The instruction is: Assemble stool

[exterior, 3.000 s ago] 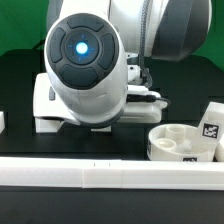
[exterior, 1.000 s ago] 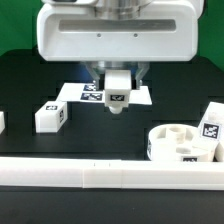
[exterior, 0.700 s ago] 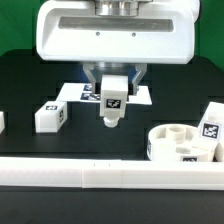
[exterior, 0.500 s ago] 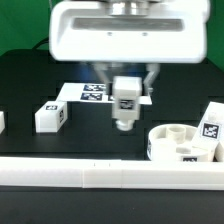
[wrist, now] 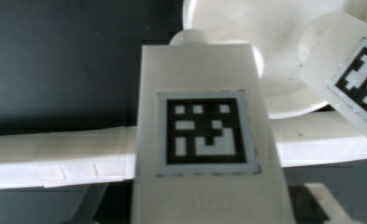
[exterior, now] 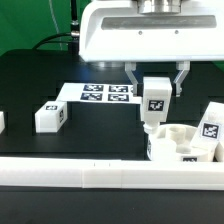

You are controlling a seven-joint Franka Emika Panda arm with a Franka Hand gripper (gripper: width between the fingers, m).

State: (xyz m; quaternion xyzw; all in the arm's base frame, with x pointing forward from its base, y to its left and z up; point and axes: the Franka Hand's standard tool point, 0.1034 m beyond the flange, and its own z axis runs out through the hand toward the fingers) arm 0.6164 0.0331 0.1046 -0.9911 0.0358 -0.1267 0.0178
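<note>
Tool point(exterior: 157, 88) clamped on white leg point(exterior: 155, 114) — black-and-white square tag point(exterior: 156, 98) facing out; leg upright, low over seat point(exterior: 168, 150) rim

one seat point(exterior: 170, 153), three tagged legs point(exterior: 157, 97) point(exterior: 50, 116) point(exterior: 210, 125), one marker board point(exterior: 100, 93), one long rail point(exterior: 80, 172), one cut-off white piece point(exterior: 2, 121).

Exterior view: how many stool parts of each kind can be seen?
Seat: 1
Legs: 3 (held leg, lone leg, leg by the seat)
Total: 4, leaving out one cut-off white piece at the exterior view's left edge.
</note>
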